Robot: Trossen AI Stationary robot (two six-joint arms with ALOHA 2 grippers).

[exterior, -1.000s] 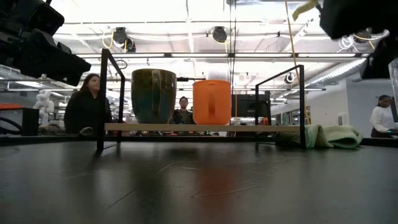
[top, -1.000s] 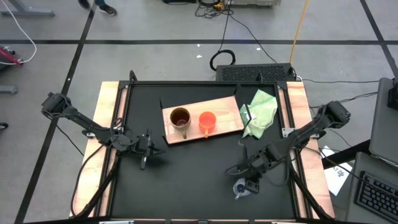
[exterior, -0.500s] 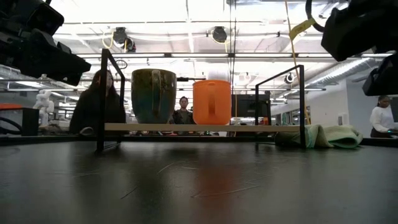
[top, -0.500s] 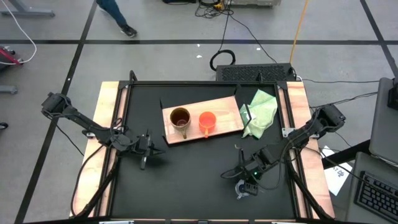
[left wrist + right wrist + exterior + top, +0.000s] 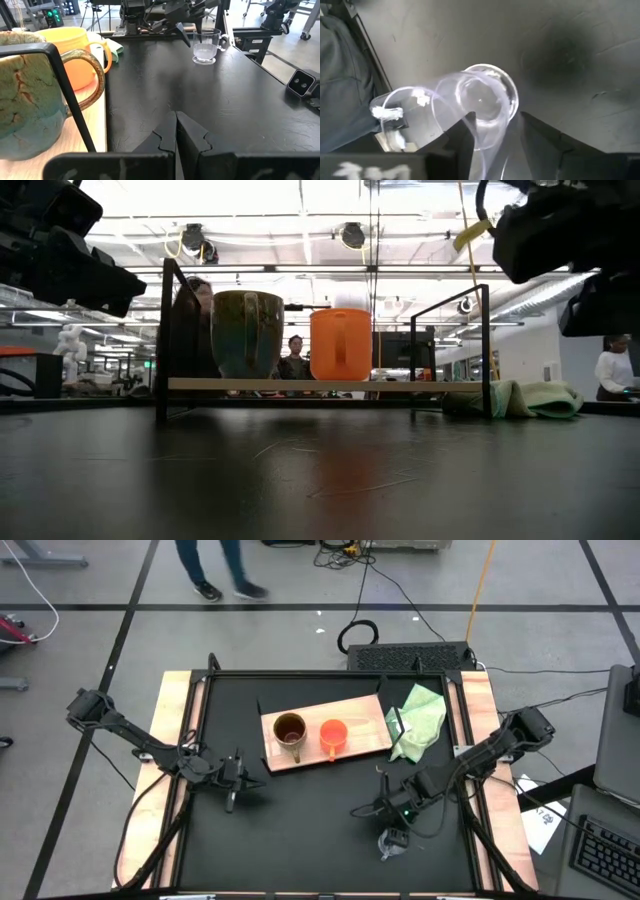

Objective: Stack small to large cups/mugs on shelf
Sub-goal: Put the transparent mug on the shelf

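Observation:
The brown-gold mug [image 5: 289, 730] and the orange cup [image 5: 333, 734] stand upright side by side on the light-wood shelf [image 5: 358, 718]; they also show in the low view, mug [image 5: 247, 332] and orange cup [image 5: 340, 343]. The clear cup [image 5: 392, 844] stands upright on the black table near its front right, and shows in the left wrist view [image 5: 205, 46]. My right gripper [image 5: 500, 145] is open just above the clear cup [image 5: 480, 102], its fingers on either side of the rim's near part. My left gripper [image 5: 176, 122] is shut and empty, left of the shelf [image 5: 252, 781]. My right gripper comes at the clear cup's rim [image 5: 487, 145] slanting from above. I cannot tell whether its fingers touch the rim. The cup stands on its base on the table.
A light green cloth [image 5: 420, 720] lies at the shelf's right end. The shelf's black brackets [image 5: 165, 340] stand at its ends. Black table surface lies between the shelf and the clear cup. People show in the room beyond the table.
My right gripper has gone a little toward the far edge and the table's left, and in the low view it has come down. The clear cup stays on the table at the front right.

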